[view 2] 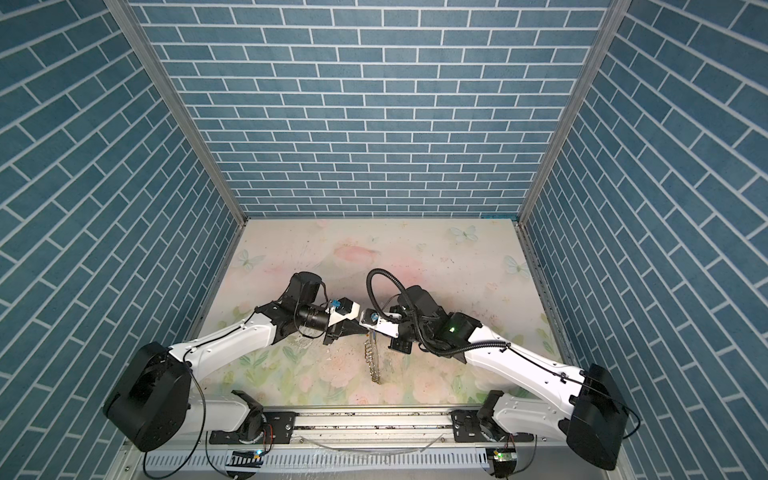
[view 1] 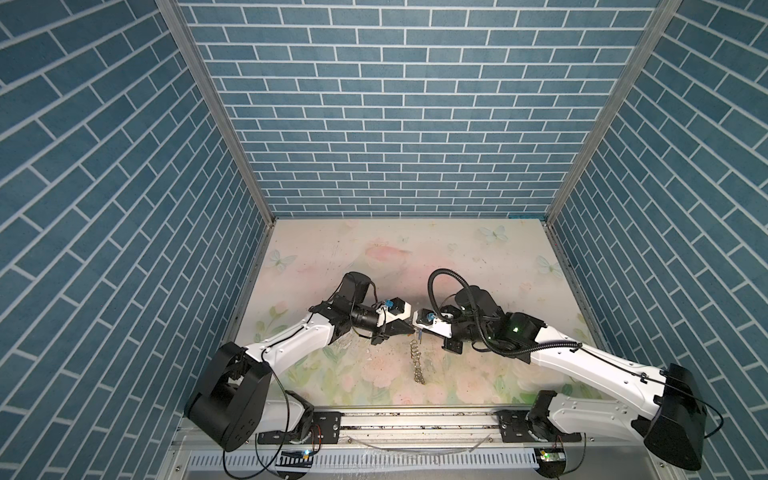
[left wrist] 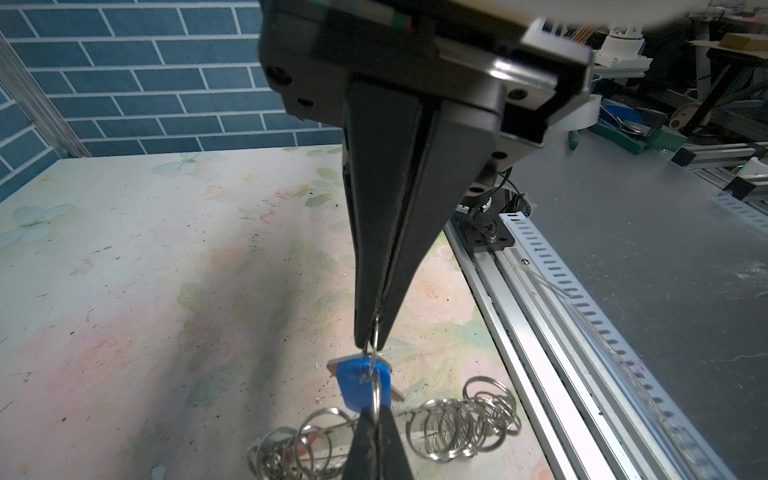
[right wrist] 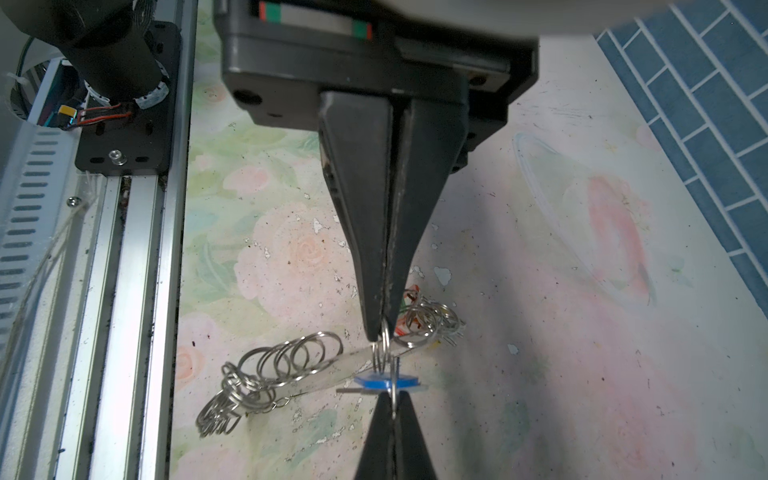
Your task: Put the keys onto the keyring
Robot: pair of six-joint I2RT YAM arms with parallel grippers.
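Blue-tagged key hangs in mid-air btw the two tools, above the table. We read this as the threading step: one key being worked onto a small split ring. The keyring, w/ its many rings, is held up off the table at the tool tips. A red tag shows among its far rings in the right wrist view, prob. a key already on, but we can't be sure.

Left gripper: fingers pressed together, no gap, pinching the thin split ring that passes through the blue tag's hole. Right gripper: likewise pressed tight, tip to tip w/ the left one, nipping one or two small rings right beside the tag. Whether those sit on the big hoop or hang free, we can't tell.

Next move, as we judge it: feed the key's ring round the coil w/o either pinch slipping, i.e. small opposed twists w/ the two tips kept close. Main risk: the thin wire skids out of the fingers and the key drops onto the table.
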